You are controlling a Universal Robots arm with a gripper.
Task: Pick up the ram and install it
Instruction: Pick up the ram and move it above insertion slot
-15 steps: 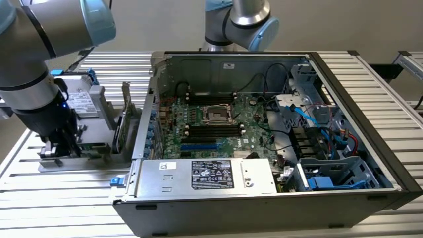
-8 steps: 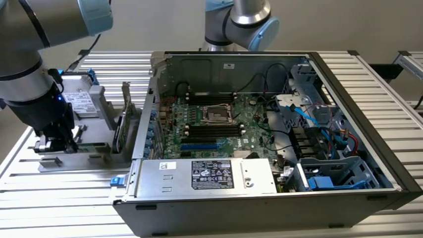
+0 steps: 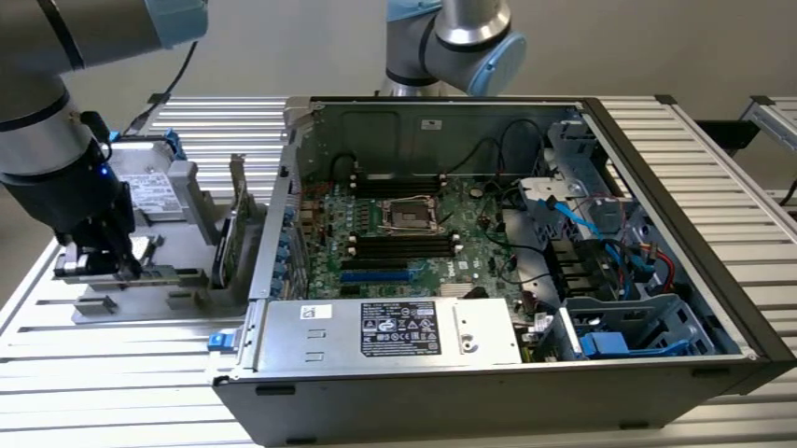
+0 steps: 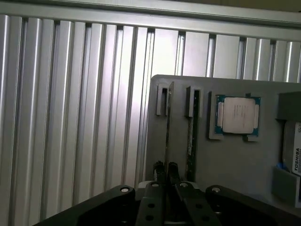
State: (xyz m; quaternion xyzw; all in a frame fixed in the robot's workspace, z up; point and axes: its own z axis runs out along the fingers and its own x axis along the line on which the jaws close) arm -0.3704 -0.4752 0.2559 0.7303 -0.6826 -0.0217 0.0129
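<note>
You had the end effector (image 3: 106, 261) (image 4: 166, 168) low over the grey holder (image 3: 93, 303) (image 4: 225, 160), which sat on the slatted aluminium bench (image 3: 125, 392) at the exterior view's left, just beside the open computer case (image 3: 648, 280). From the wrist view, the two dark fingertips (image 4: 160, 168) stood close together, nearly closed, one on each side of the ram (image 4: 168, 122). As far as could be seen, they pinched its thin upper edge. The ram hung on edge above its slot in the holder, seen end-on as a narrow line that ran from the fingertips to the small bracket at the slot's far end. A second stick (image 4: 190, 136), green along its edge, stood on edge in the neighbouring slot, parallel to the ram and between it and the square silver processor (image 4: 237, 115), which lay flat in its own recess. Past the processor you could see the edge of a hard drive (image 4: 295, 150) (image 3: 149, 191) with a white label. In the exterior view, an expansion card (image 3: 233, 233) stood upright in the holder between the end effector and the case. Inside the case lay the green motherboard (image 3: 412, 233), with the power supply (image 3: 386, 331) along the near wall.
</note>
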